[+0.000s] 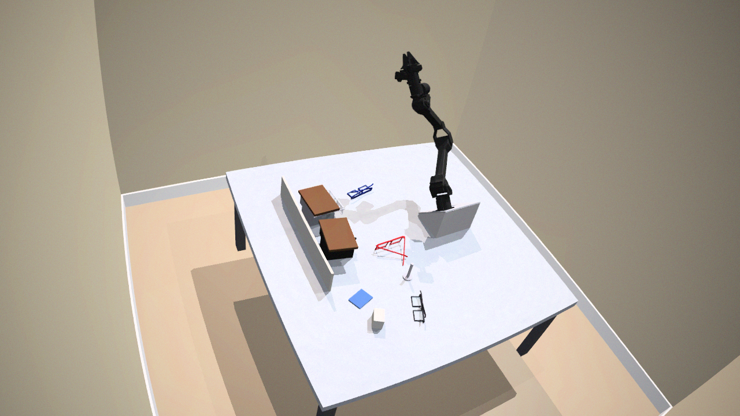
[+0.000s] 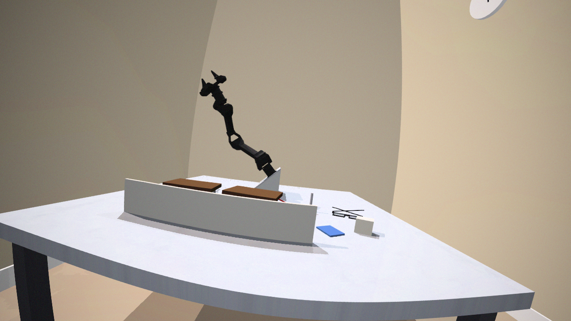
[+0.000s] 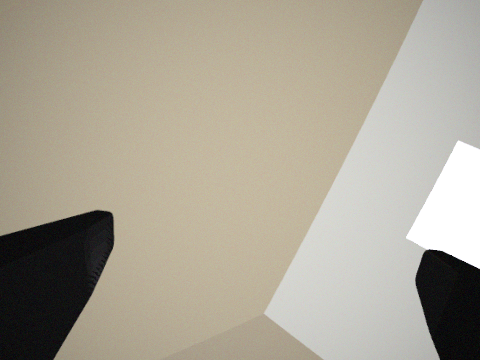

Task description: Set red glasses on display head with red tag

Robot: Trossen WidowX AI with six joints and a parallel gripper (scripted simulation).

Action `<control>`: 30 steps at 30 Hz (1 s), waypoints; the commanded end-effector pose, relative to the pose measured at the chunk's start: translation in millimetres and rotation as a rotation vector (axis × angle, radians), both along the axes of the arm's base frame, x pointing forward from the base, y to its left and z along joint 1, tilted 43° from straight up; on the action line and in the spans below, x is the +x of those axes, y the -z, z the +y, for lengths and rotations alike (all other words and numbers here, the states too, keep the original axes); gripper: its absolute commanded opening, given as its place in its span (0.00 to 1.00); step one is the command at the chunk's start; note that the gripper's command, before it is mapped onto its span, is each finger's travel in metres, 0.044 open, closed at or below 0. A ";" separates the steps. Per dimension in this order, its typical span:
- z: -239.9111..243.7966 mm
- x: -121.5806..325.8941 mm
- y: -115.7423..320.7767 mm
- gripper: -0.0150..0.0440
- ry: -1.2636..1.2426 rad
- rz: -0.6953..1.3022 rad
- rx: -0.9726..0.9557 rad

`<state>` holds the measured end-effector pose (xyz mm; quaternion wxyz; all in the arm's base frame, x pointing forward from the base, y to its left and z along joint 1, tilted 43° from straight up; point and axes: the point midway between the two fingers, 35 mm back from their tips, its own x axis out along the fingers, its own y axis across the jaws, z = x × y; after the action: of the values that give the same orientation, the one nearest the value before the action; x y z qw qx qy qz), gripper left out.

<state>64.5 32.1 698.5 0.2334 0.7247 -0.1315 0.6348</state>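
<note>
The red glasses (image 1: 404,248) lie on the table between the near display head and the arm's base, temples spread; only a sliver shows in the exterior view. Two display heads stand side by side: the near one (image 1: 337,234) (image 2: 252,192) has a brown top and dark body, the far one (image 1: 318,200) (image 2: 191,184) a brown top and pale body. Their faces are hidden and no red tag is visible. A thin pale outline shows at the far head's front. My gripper (image 1: 407,53) (image 2: 207,75) (image 3: 267,248) is open and empty, high above the table.
A long grey board (image 1: 307,237) (image 2: 219,215) stands behind the heads. An angled grey panel (image 1: 458,225) stands by the arm's base. Blue glasses (image 1: 354,196), a small post (image 1: 410,270), black glasses (image 1: 423,308), a blue square (image 1: 360,298) (image 2: 330,230) and a white block (image 1: 378,318) (image 2: 363,225) are on the table.
</note>
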 end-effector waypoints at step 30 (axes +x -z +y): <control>46.9 259.0 146.7 0.59 0.549 0.731 -0.351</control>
<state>280.5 71.8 594.2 0.4808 0.7948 -0.1397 0.3429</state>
